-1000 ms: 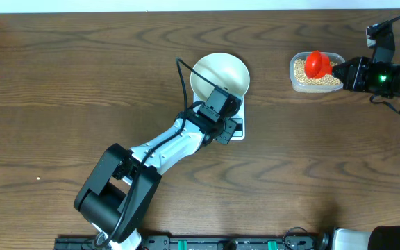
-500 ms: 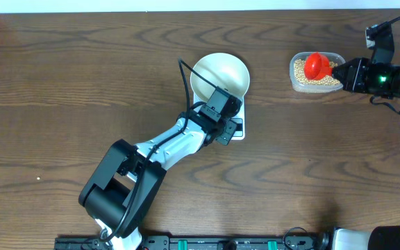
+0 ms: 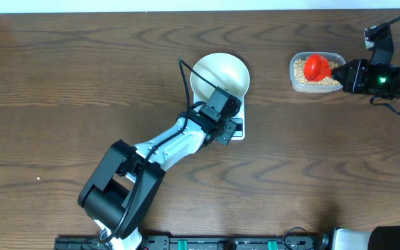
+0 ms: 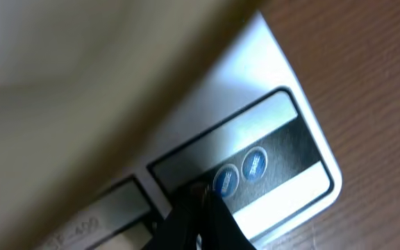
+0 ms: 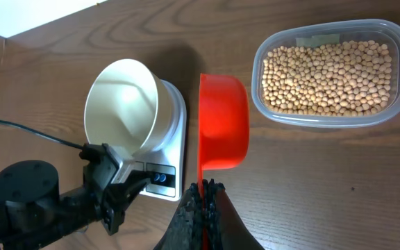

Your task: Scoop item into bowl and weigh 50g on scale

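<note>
At 6 o'clock the right pincer (image 5: 203, 191) is clamped on the thin handle of a red scoop (image 5: 222, 121), whose cup points toward 12. At 2 o'clock a clear plastic tub (image 5: 325, 119) holds tan beans (image 5: 328, 76). At 9 o'clock the white bowl (image 5: 127, 104) sits on the scale (image 5: 177, 135). From 8 o'clock the left pincer (image 5: 134, 182) reaches the scale's front panel; contact is unclear. Brown wooden worktop (image 5: 311, 187) lies beneath.

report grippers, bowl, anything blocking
Left gripper shut, at scale buttons. Right gripper shut on red scoop. Bowl empty on scale. Nothing between scoop and bowl.
</note>
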